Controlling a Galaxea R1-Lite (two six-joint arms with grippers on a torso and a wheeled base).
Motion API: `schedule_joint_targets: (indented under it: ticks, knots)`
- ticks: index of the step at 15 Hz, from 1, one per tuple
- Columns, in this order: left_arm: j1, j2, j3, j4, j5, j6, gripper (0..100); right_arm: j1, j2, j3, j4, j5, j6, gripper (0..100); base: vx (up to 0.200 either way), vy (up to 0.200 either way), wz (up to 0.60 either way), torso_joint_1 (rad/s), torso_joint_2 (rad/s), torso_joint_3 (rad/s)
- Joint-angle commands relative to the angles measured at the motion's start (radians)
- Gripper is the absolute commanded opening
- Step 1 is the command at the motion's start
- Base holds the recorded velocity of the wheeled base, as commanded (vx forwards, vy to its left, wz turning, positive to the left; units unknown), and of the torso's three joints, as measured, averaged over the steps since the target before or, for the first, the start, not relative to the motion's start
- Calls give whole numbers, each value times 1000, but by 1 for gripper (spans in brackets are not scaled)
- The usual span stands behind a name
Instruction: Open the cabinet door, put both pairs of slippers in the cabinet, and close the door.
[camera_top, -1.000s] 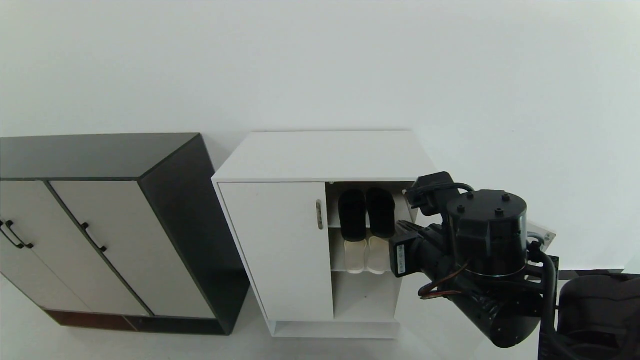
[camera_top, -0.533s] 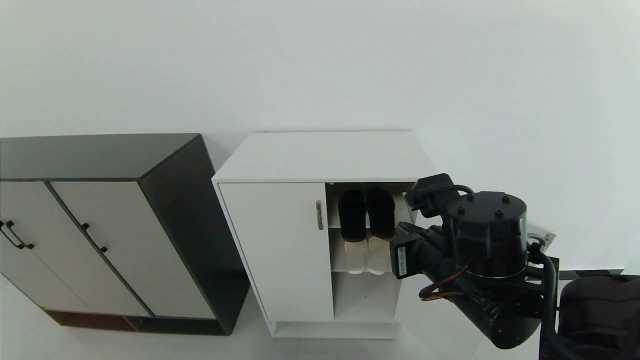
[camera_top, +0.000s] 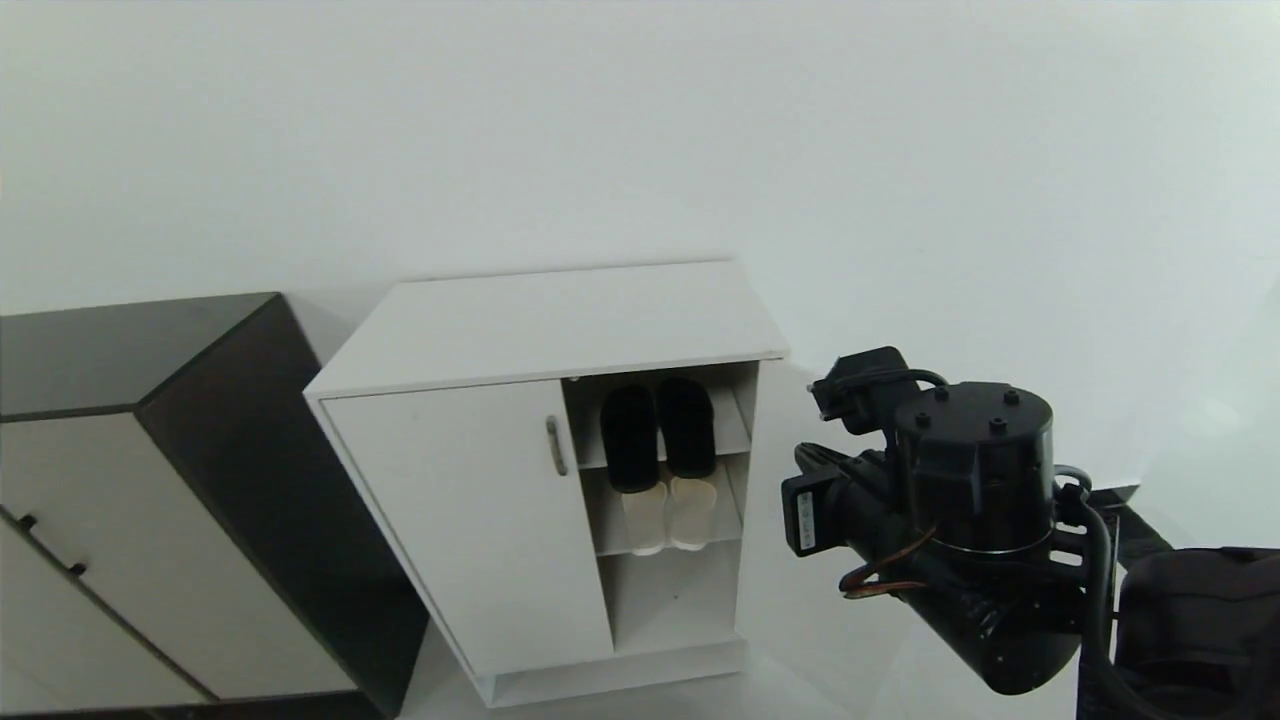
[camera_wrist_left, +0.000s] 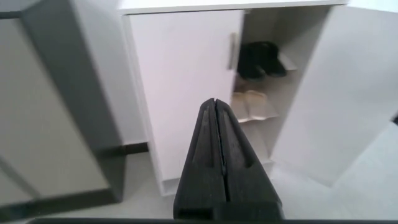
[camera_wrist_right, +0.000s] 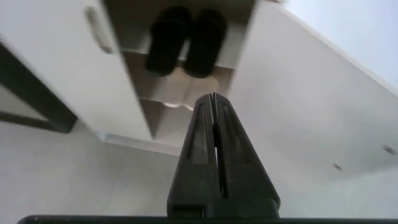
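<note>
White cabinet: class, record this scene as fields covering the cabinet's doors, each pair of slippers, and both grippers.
Cabinet: white, beside a dark cabinet
Left door: shut
Right door: swung open
Black slippers: top shelf, side by side
White slippers: shelf below, side by side
Left gripper: shut, holding nothing
Right gripper: shut, holding nothing
Step left: close the right door

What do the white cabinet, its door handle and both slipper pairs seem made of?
White cabinet: likely laminated board, matte, flat square-edged panels. Door handle: seemingly brushed metal, a slim grey bar. Black slippers: probably foam or rubber, matte, thick moulded shape. Pale slippers: similar moulded foam or plastic, hard to tell.
</note>
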Motion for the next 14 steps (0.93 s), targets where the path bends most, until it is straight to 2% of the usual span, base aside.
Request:
schedule_joint_targets:
  ticks: [1,4,9,11,13,14]
  knots:
    - [0,0,0,0,0,0,0,-1,2,0,0,0,0,0,0,0,-600,-7,2,2]
    - [0,0,0,0,0,0,0,-26,16,0,-2,6,0,0,0,0,-600,2,2,1]
    - [0,0,0,0,-2,4,0,-98,23,-51,3,52,-7,0,0,0,0,0,0,0]
    - [0,0,0,0,-3,4,0,-145,32,-72,10,149,-5,0,0,0,0,0,0,0]
    - [0,0,0,0,-3,4,0,-184,65,-125,36,152,-3,0,0,0,0,0,0,0]
    - [0,0,0,0,-3,4,0,-224,89,-186,88,160,1,0,-200,0,0,2,-2,-2]
